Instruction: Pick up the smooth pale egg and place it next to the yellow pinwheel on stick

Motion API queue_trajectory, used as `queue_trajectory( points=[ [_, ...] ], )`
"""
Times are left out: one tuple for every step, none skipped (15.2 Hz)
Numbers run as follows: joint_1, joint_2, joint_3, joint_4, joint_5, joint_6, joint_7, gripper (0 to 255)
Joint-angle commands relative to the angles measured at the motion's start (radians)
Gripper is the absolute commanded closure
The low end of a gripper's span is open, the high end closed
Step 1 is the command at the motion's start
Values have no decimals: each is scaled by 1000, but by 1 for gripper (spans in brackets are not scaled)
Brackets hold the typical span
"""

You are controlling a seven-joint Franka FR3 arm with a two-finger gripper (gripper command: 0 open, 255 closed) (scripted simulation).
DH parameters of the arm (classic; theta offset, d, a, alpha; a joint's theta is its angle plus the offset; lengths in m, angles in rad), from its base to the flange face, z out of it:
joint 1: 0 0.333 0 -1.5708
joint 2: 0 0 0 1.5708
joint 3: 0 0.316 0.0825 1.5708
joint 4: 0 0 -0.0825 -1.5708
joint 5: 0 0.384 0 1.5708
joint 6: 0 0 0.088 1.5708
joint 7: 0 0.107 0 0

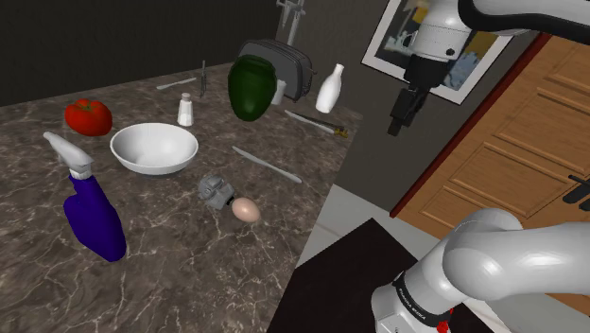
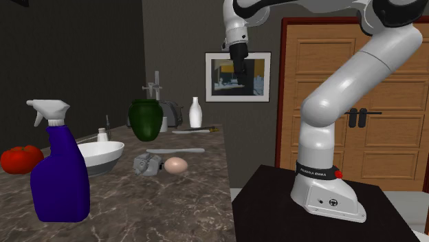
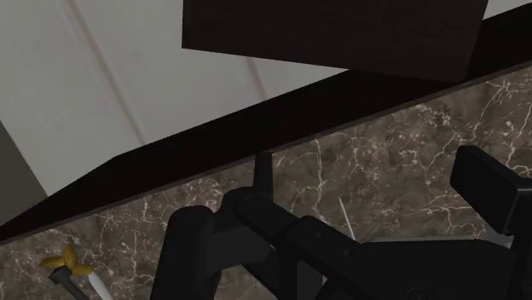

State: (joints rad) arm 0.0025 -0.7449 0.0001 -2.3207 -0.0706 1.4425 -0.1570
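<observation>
While the gripper [image 1: 396,127] hangs high above the work surface, well up and to the shoulder view's right of the white bowl [image 1: 154,148], we read its state from the wrist view. The two black fingers [image 3: 263,173] stand wide apart, with nothing held. Between them we see the dark marbled counter [image 3: 401,162] and a thin pale object lying on it.

We locate the pale tan egg [image 1: 246,209] on the counter, near the bowl, on its right and toward the camera in the shoulder view. A small grey object [image 1: 216,190] lies between bowl and egg, just beside the egg; we cannot tell whether the two touch.

We locate the yellow pinwheel on its stick [image 1: 321,124] lying flat on the counter, well apart from the bowl, toward the shoulder view's upper right.

A blue spray bottle [image 1: 93,219] stands on the bowl's near left. A red tomato [image 1: 88,116] sits on its far left. A dark green jar [image 1: 251,87] stands beyond the bowl, on its far right.
</observation>
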Motion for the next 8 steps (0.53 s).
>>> queue_trajectory(
  points=[
    [0, 0, 0, 0, 0, 0, 0, 0],
    [7, 9, 23, -11, 9, 19, 24, 0],
    [14, 20, 45, -20, 18, 37, 47, 0],
    [21, 33, 68, -28, 27, 56, 71, 0],
    [28, 47, 91, -35, 35, 75, 95, 0],
    [34, 62, 113, -40, 43, 95, 118, 0],
    [41, 80, 136, -44, 49, 114, 142, 0],
    [47, 98, 158, -47, 56, 133, 166, 0]
  ],
)
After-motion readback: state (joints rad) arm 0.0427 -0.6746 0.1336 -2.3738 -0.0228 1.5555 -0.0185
